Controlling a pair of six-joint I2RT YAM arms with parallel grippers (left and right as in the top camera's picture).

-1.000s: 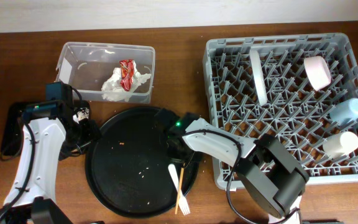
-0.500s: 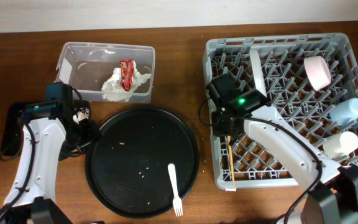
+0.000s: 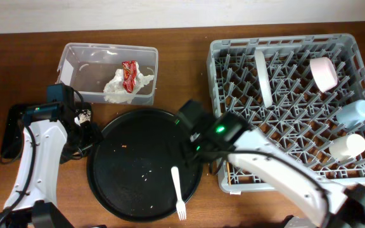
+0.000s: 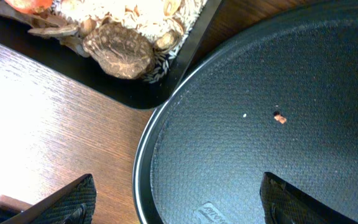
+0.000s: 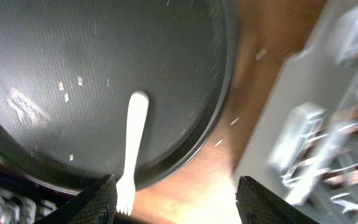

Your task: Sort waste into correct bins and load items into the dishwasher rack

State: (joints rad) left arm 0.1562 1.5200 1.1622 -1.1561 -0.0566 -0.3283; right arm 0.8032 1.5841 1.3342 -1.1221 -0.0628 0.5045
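A white fork (image 3: 178,190) (image 5: 134,137) lies on the large round black tray (image 3: 138,164), near its right side. My right gripper (image 3: 190,155) (image 5: 182,208) hovers open and empty over that tray's right rim, between the fork and the grey dishwasher rack (image 3: 217,95) (image 5: 328,124). The rack holds an upright white plate (image 3: 263,79), a pink-white bowl (image 3: 324,73), a light blue cup (image 3: 355,113) and a white cup (image 3: 347,147). My left gripper (image 3: 90,136) (image 4: 179,211) is open and empty across the round tray's left rim (image 4: 148,143). Beige food scraps (image 4: 123,25) fill the shallow black tray (image 3: 11,130) (image 4: 185,56).
A clear tub (image 3: 81,76) at the back left holds a crumpled white napkin (image 3: 116,88) and a red wrapper (image 3: 130,73). A few crumbs (image 4: 280,118) dot the round tray. My left arm covers much of the shallow black tray from above.
My right gripper carried a thin orange-brown utensil from the round tray into the rack's front left, opened, and swung back over the tray's right rim. The left arm has not moved.
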